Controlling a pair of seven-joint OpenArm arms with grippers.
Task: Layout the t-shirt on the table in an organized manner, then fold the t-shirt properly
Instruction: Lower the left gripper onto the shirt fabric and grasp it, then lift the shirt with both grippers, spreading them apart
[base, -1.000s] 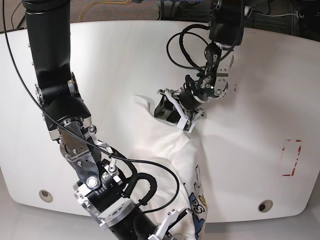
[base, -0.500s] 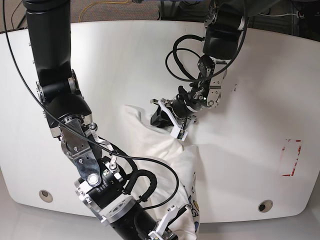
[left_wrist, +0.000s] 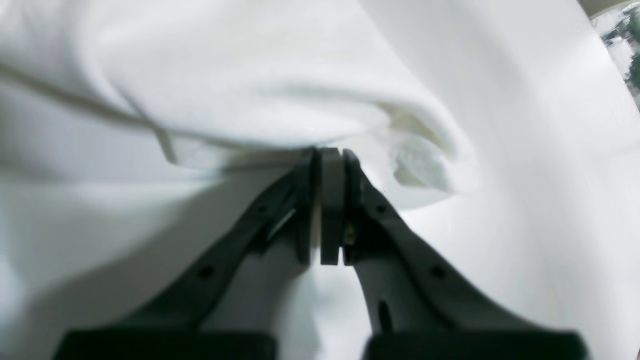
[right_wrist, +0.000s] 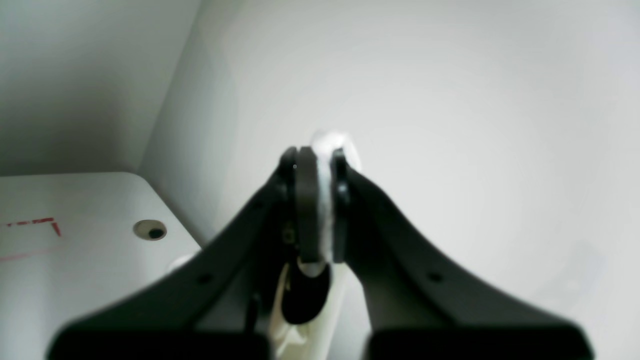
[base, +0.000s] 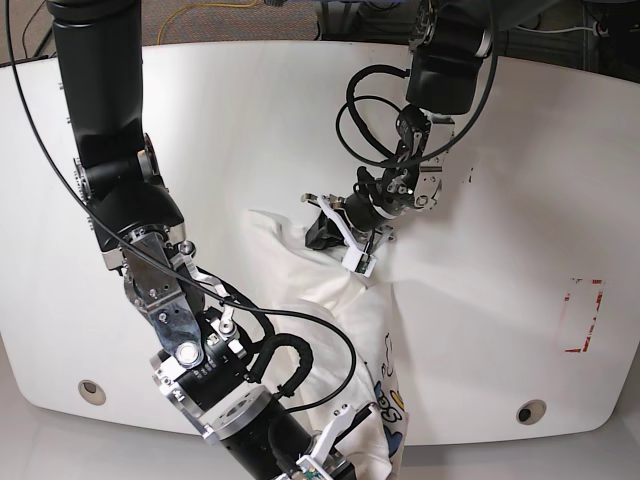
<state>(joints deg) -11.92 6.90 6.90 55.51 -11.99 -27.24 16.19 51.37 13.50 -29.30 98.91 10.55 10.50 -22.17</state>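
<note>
The t-shirt (base: 330, 320) is stretched from mid-table (base: 200, 120) to the near edge. One end is pinched by the left gripper (base: 352, 262), the other by the right gripper (base: 335, 440).

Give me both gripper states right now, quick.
Left gripper: shut on the t-shirt, pinching a fold of it.
Right gripper: shut on the t-shirt, white cloth between its fingers.

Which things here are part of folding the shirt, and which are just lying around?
Part of the job: t-shirt, table, left claw shut on the shirt, right claw pinching white fabric.
Just there: red tape mark, grommet holes, yellow cable behind the table.
</note>
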